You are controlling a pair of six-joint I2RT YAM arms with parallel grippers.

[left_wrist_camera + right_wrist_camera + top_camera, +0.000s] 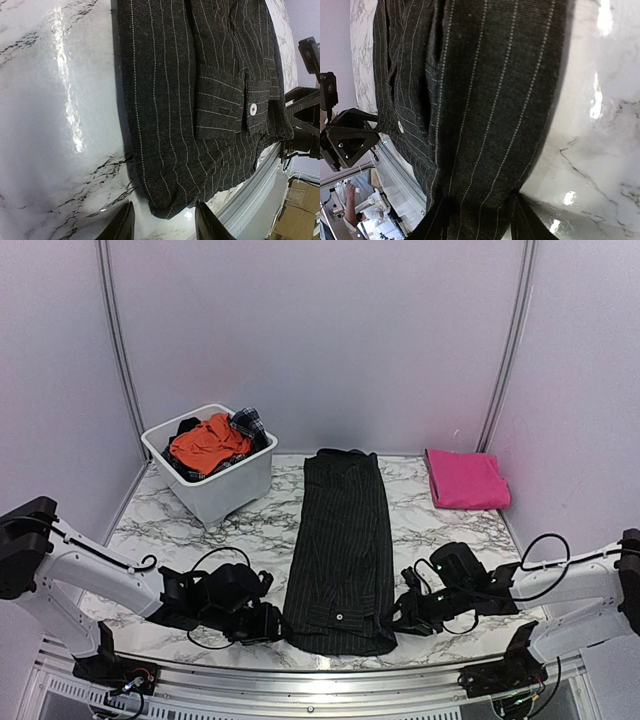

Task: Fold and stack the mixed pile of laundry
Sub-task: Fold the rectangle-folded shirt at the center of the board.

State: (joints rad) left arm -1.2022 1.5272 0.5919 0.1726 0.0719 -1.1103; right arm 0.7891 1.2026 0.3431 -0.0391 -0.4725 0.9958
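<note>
The black pinstriped shirt (340, 550) is lying flat and lengthwise in the middle of the marble desk (200, 530), folded into a long narrow panel with its collar end pointing away from the arms. A white button (253, 108) is showing near its near hem.

The left gripper (268, 625) is sitting low on the desk at the shirt's near left corner. In the left wrist view its fingers (122, 222) are standing partly apart with that corner lying between them, and a strip of bare desk is showing between one finger and the cloth, so it is not pinching the shirt.

The right gripper (400, 612) is sitting at the shirt's near right corner. In the right wrist view the striped cloth is filling the whole gap between its fingers (520, 222), and the fingers are still partly open, so it is not yet holding the hem.

Far left of the shirt's collar end, a white tub (235, 490) is holding an orange garment (205, 443) and a small dark plaid piece (250, 422) among other dark cloth. To the right of the shirt's collar end, a folded magenta-pink cloth (465, 480) is lying on the desk, well apart from the shirt.
</note>
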